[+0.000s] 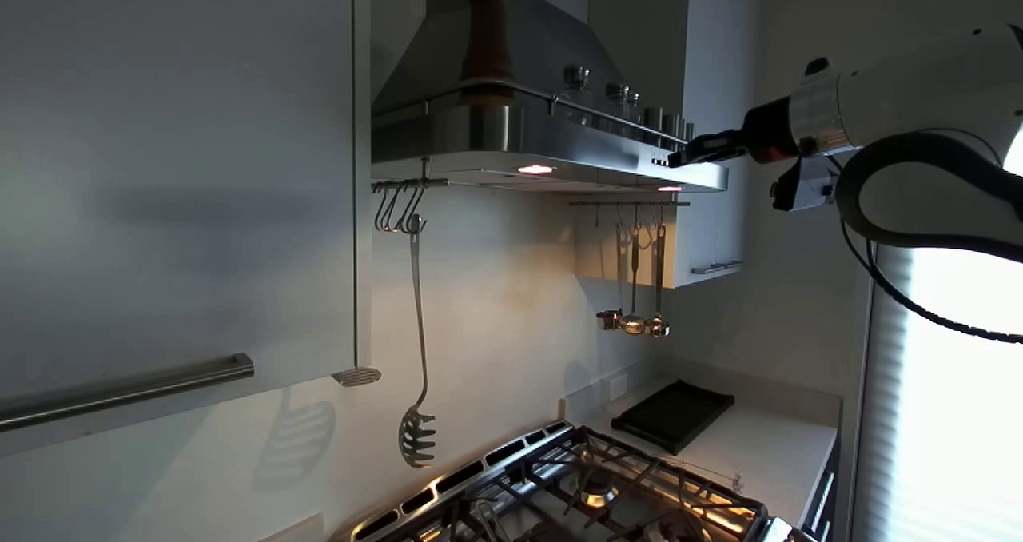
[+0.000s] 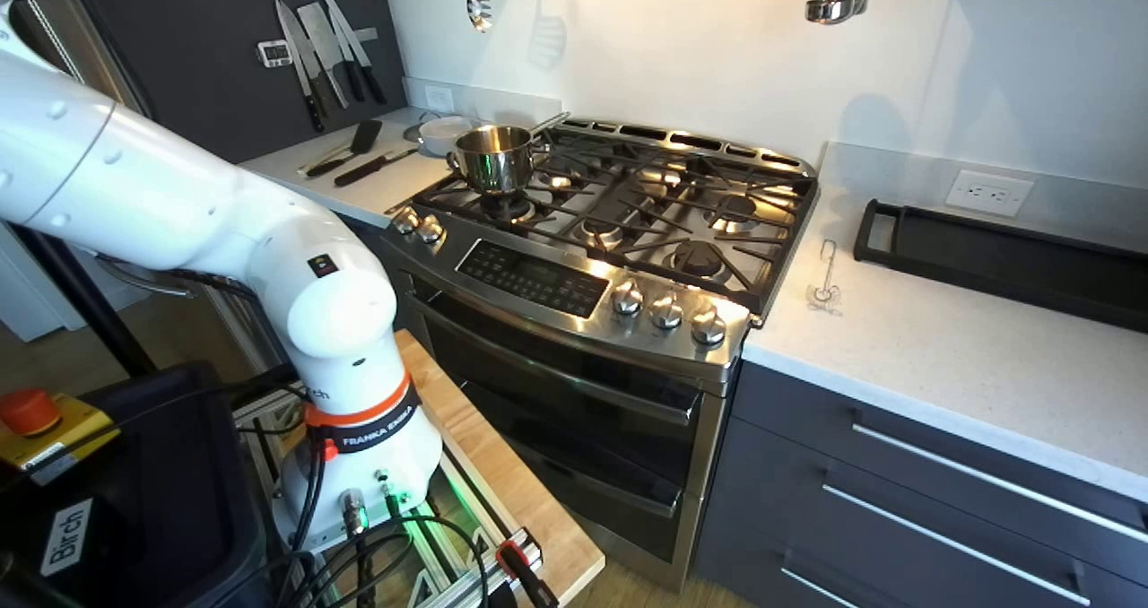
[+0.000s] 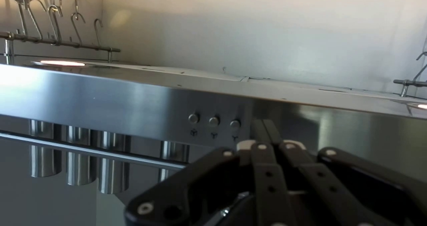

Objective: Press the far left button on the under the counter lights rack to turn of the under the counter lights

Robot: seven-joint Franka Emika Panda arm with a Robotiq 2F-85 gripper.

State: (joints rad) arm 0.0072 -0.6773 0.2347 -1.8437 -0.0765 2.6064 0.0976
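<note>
The steel range hood (image 1: 559, 137) has a row of small round buttons on its front band. In the wrist view, which looks upside down, three buttons show: an outer one (image 3: 193, 118), a middle one (image 3: 214, 121) and one nearest the fingers (image 3: 235, 124). Any button behind the fingers is hidden. My gripper (image 3: 265, 122) is shut and empty, its tips beside the row, close to the band; contact cannot be told. In an exterior view the gripper (image 1: 678, 158) is at the row's right end (image 1: 659, 162). The hood lights (image 1: 535, 169) (image 1: 670, 189) glow.
A rail (image 1: 527, 92) with jars and canisters (image 1: 619, 102) runs above the hood band. Utensils (image 1: 635, 278) hang from a rail below. The gas stove (image 2: 628, 204) holds a steel pot (image 2: 495, 158). A black tray (image 2: 1013, 254) lies on the counter.
</note>
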